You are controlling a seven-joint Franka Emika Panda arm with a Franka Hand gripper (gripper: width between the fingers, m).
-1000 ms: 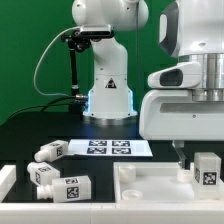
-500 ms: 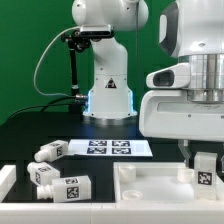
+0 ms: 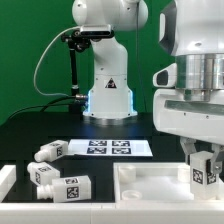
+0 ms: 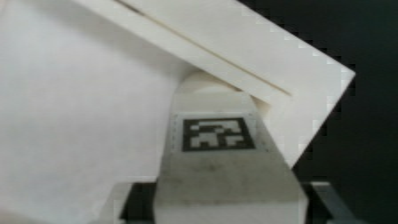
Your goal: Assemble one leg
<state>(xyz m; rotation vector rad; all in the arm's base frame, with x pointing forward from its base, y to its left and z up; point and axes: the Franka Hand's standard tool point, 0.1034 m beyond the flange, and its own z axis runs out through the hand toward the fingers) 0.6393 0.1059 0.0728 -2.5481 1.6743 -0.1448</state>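
My gripper (image 3: 204,160) is shut on a white leg (image 3: 205,170) with a square tag on its side, holding it upright over the right end of the wide white tray-like panel (image 3: 150,190). In the wrist view the same leg (image 4: 217,140) fills the space between my two dark fingers (image 4: 139,202), its far end touching or just above the panel's corner (image 4: 267,70). Three more legs lie at the exterior view's left: one (image 3: 48,151) near the marker board, two (image 3: 42,174) (image 3: 68,188) side by side nearer the front.
The marker board (image 3: 108,148) lies flat in the middle, in front of the robot base (image 3: 108,95). A white block (image 3: 7,178) sits at the exterior view's left edge. A black stand with a cable (image 3: 73,60) rises at the back left.
The gripper has turned in place, with the held leg still at the panel's right end. The loose legs have not moved.
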